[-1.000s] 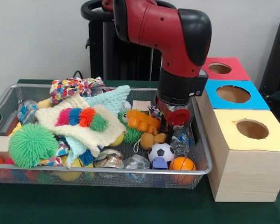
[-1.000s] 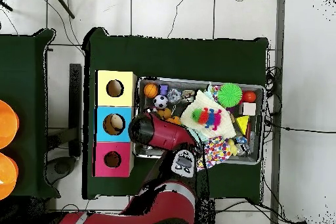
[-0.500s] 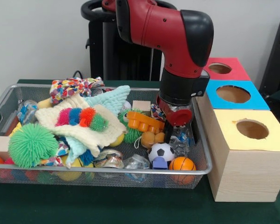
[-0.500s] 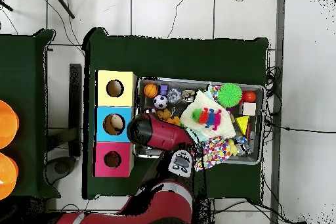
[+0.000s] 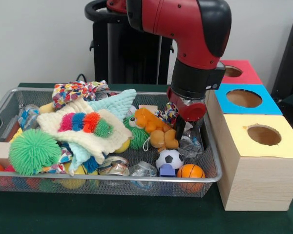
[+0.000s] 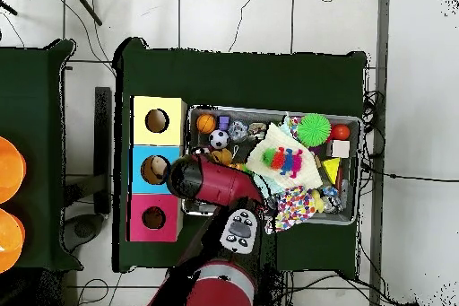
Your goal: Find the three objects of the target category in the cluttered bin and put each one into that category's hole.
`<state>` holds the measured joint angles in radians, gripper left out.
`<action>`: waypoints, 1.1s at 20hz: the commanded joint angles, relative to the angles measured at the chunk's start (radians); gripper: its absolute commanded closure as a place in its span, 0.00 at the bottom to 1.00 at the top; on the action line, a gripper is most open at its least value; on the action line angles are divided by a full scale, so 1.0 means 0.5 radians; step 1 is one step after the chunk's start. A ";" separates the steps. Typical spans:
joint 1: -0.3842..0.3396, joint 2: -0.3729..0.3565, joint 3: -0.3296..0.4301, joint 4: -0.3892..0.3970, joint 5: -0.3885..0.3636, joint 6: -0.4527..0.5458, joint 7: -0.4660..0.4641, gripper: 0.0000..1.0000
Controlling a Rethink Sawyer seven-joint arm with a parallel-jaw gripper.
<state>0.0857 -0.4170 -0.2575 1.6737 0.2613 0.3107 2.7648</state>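
Front view: the Sawyer arm's gripper hangs over the wire bin, at the end nearest the row of boxes, with an orange plush toy pressed against its dark finger. The toy is only starting to rise, still among the clutter, its legs dangling beside a cord loop, and the fingers appear closed on its side, though the far finger is hidden behind the plush. Directly below the toy in the bin lie a small soccer ball and an orange basketball, with a blue block between them against the bin's near wall. A crumpled clear wrapper lies under the gripper. Further along the bin from the boxes, a cream cloth carries a spiky multicoloured caterpillar, and a green spiky ball rests at the bin's far end from the boxes. Beside the bin stand the three boxes, each with a round hole: yellow closest to the camera, blue in the middle, red behind. In the overhead view the arm's red wrist covers the bin's edge next to the blue box, partly hiding the toy.
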 commanded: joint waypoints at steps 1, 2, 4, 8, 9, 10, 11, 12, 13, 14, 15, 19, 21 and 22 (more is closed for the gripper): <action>0.031 -0.174 -0.089 -0.194 0.017 0.521 0.185 1.00; 0.034 -0.184 -0.104 -0.220 0.008 0.564 0.180 1.00; 0.030 -0.198 -0.116 -0.263 -0.003 0.641 0.170 1.00; 0.028 -0.211 -0.138 -0.337 -0.024 0.751 0.163 1.00; 0.027 -0.211 -0.142 -0.352 -0.028 0.768 0.161 1.00; 0.025 -0.210 -0.145 -0.367 -0.032 0.784 0.159 1.00; 0.022 -0.206 -0.148 -0.381 -0.035 0.795 0.156 1.00; 0.018 -0.207 -0.146 -0.386 -0.036 0.800 0.152 1.00; 0.021 -0.207 -0.152 -0.396 -0.040 0.811 0.152 1.00; 0.022 -0.212 -0.154 -0.403 -0.042 0.828 0.150 1.00; 0.024 -0.218 -0.161 -0.407 -0.046 0.844 0.147 1.00; 0.024 -0.243 -0.172 -0.420 -0.052 0.898 0.134 1.00; 0.021 -0.252 -0.161 -0.395 -0.046 0.878 0.131 1.00; 0.018 -0.255 -0.148 -0.363 -0.038 0.847 0.133 1.00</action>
<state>0.1103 -0.5439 -0.3701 1.5049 0.2576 0.6342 2.7648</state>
